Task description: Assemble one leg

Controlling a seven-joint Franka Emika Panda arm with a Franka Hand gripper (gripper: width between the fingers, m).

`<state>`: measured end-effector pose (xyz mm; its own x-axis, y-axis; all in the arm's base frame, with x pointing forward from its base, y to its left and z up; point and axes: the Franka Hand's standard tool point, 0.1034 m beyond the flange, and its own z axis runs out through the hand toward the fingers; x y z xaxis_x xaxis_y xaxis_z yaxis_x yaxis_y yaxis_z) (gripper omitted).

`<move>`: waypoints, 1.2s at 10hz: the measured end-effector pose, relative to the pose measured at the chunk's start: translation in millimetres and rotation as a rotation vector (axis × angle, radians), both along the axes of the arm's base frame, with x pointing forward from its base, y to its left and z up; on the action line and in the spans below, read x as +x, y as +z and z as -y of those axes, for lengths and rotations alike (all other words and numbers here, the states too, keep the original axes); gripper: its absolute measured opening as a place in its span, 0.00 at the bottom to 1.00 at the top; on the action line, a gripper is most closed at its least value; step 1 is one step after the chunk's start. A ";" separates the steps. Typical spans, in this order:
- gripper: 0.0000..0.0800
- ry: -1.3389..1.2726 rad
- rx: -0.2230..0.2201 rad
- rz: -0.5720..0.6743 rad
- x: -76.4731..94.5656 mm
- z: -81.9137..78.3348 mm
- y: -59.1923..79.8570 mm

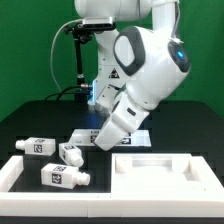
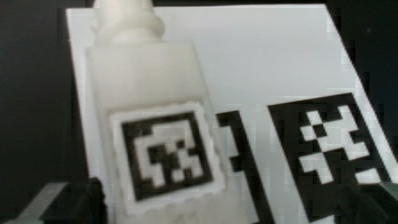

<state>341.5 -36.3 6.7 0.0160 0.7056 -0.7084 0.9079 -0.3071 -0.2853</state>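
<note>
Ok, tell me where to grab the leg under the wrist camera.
Grip the leg by its square tagged body at a slant from above, a finger on each long flat side. It lies flat on the marker board; the round peg end is narrower and may slip.

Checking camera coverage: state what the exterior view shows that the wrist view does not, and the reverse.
Exterior view only: the white robot arm, three loose white tagged legs, the black table and the white walled frame. Wrist view only: one white tagged leg seen close, which is mostly hidden by the gripper in the exterior view. Both: the thin flat white marker board.
</note>
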 end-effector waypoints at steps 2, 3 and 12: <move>0.81 0.029 -0.123 -0.057 -2.3 -2.6 0.0; 0.81 0.031 -0.128 -0.061 -1.7 -2.1 0.0; 0.44 0.030 -0.136 -0.070 2.9 -1.9 6.8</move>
<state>344.4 -34.4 13.5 -0.0566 0.6028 -0.7959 0.8967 -0.3198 -0.3060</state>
